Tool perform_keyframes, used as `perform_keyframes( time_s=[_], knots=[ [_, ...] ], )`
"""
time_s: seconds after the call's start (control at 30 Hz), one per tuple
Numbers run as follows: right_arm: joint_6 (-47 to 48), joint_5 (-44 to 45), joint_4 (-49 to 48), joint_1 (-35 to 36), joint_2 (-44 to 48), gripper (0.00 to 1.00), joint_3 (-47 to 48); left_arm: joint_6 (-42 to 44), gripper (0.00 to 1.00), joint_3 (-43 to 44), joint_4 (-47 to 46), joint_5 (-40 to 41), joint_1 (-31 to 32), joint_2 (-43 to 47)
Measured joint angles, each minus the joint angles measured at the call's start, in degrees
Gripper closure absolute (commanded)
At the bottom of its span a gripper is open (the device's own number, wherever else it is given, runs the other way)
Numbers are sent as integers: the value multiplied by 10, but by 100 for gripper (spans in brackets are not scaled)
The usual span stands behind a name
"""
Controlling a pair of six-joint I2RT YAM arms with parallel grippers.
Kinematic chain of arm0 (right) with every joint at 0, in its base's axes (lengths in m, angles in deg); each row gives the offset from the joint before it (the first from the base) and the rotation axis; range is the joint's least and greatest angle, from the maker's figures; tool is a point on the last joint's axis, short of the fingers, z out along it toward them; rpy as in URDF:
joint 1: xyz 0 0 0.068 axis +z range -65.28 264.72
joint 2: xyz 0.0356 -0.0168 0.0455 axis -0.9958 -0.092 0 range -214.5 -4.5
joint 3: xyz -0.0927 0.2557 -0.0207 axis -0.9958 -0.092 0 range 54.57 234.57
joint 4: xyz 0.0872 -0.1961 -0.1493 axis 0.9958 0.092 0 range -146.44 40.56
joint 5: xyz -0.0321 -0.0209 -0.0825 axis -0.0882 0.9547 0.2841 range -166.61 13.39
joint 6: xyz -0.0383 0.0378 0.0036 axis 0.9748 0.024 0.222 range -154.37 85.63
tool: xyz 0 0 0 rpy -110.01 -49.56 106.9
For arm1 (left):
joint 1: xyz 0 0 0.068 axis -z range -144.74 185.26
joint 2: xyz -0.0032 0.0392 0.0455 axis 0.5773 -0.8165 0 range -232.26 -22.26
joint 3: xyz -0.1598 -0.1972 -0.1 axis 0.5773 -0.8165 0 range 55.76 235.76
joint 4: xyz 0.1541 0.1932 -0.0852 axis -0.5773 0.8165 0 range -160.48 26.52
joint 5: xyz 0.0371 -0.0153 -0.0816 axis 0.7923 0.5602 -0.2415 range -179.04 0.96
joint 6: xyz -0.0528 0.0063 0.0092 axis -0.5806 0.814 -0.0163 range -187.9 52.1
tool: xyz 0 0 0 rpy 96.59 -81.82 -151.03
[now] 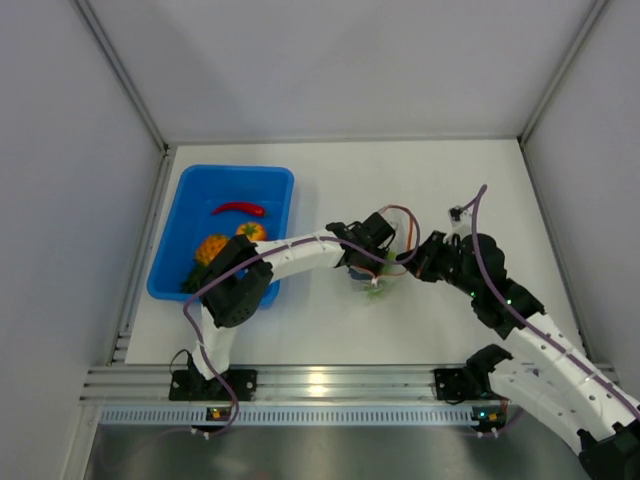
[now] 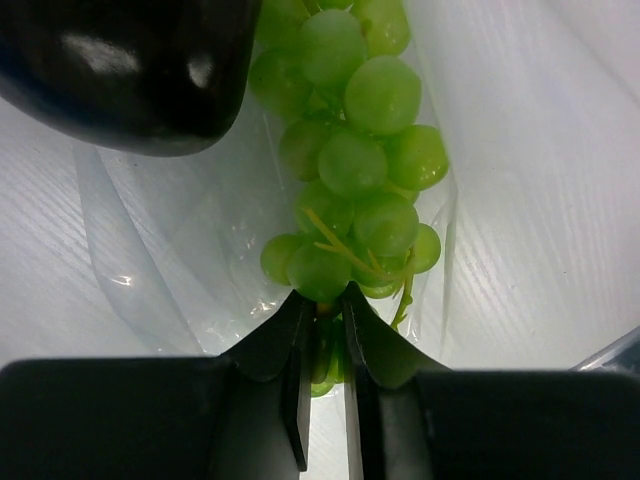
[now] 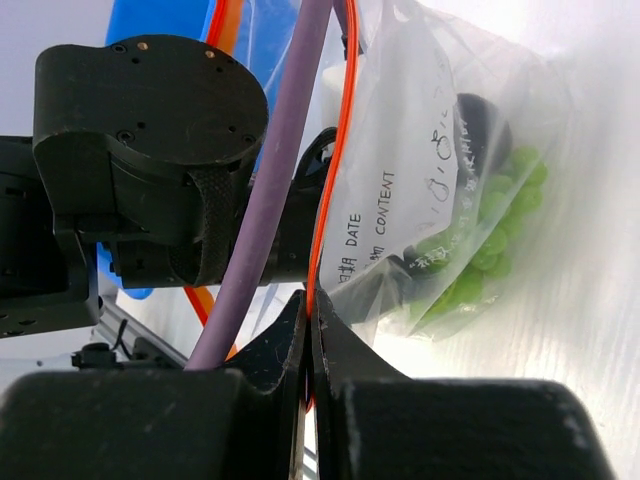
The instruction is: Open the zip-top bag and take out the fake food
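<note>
The clear zip-top bag (image 1: 377, 285) lies mid-table between my two grippers. My left gripper (image 2: 325, 300) reaches inside it and is shut on the stem end of a bunch of green grapes (image 2: 350, 180). A dark purple-black piece (image 2: 130, 70) lies next to the grapes in the bag (image 2: 170, 250). My right gripper (image 3: 310, 305) is shut on the bag's orange-red zip strip (image 3: 345, 150) and holds that edge up. The bag's printed label side (image 3: 420, 150) and the grapes (image 3: 490, 240) show behind it. In the top view the left gripper (image 1: 362, 268) and right gripper (image 1: 408, 262) are close together.
A blue tray (image 1: 170, 240) stands at the left and holds a red chili (image 1: 238, 209), orange pieces (image 1: 212, 247) and a green piece. The left arm's wrist (image 3: 150, 150) and a purple cable (image 3: 270, 180) sit close in front of the right gripper. Grey walls enclose the table.
</note>
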Motion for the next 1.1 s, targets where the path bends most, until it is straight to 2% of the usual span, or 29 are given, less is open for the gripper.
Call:
perform_keyframes(
  time_s=[0.07, 0.43, 1.1],
  knots=[
    [16, 4, 11, 0, -6, 100, 12, 1, 100, 0, 0, 1, 0, 0],
    [122, 63, 98, 0, -52, 100, 111, 1, 100, 0, 0, 8, 7, 16],
    [231, 128, 157, -2, -166, 100, 215, 16, 100, -12, 3, 40, 34, 72]
  ],
)
